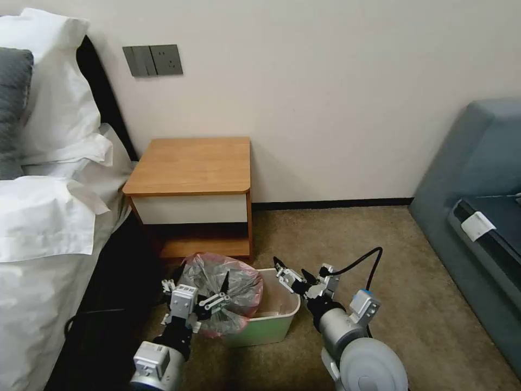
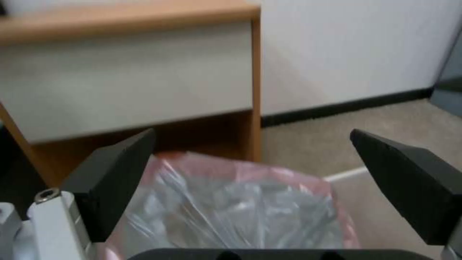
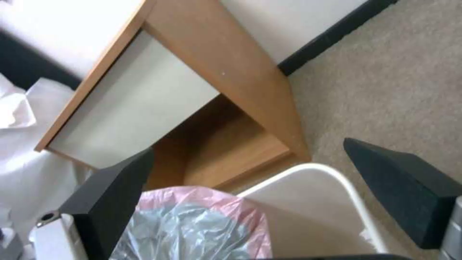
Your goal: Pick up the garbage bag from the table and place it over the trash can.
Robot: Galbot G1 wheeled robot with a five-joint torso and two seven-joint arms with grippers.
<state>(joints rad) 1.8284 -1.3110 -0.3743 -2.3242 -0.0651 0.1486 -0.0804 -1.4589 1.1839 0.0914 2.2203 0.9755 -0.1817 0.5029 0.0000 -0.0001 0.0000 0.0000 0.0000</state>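
Left gripper (image 1: 217, 297) first: fingers spread wide, nothing pinched btwn them; in the left wrist view the two dark pads (image 2: 113, 184) stand well apart w/ the garbage bag (image 2: 231, 209) lying loose just past them. Right gripper (image 1: 293, 277) same story, fingers apart and empty, hovering at the far-right side of the trash can (image 1: 271, 326), above its rim. Outward from there: left gripper sits right at the bag, over the bin's left end; whether a fingertip actually touches the plastic, can't tell. Both arms low, close in front of the robot, either side of the bin. Now the bag itself: off the table (image 1: 190, 165), whose top is bare, and resting on the left part of the bin's mouth, bunched into a puffy heap. Progress call: pick-up looks done, bag delivered to the bin, but only roughly. The right half of the bin is uncovered; its pale inside wall shows plainly in the right wrist view (image 3: 308, 213). Bag doesn't look opened or pulled round the rim, so spreading it is prob. what's left. Looks: thin, crinkly, see-through grey film, lots of shiny creases, pink-red band along the edges, pink strongest on the side facing the nightstand. Bin stands on the carpet just in front of the table's open lower shelf, bed to the left.
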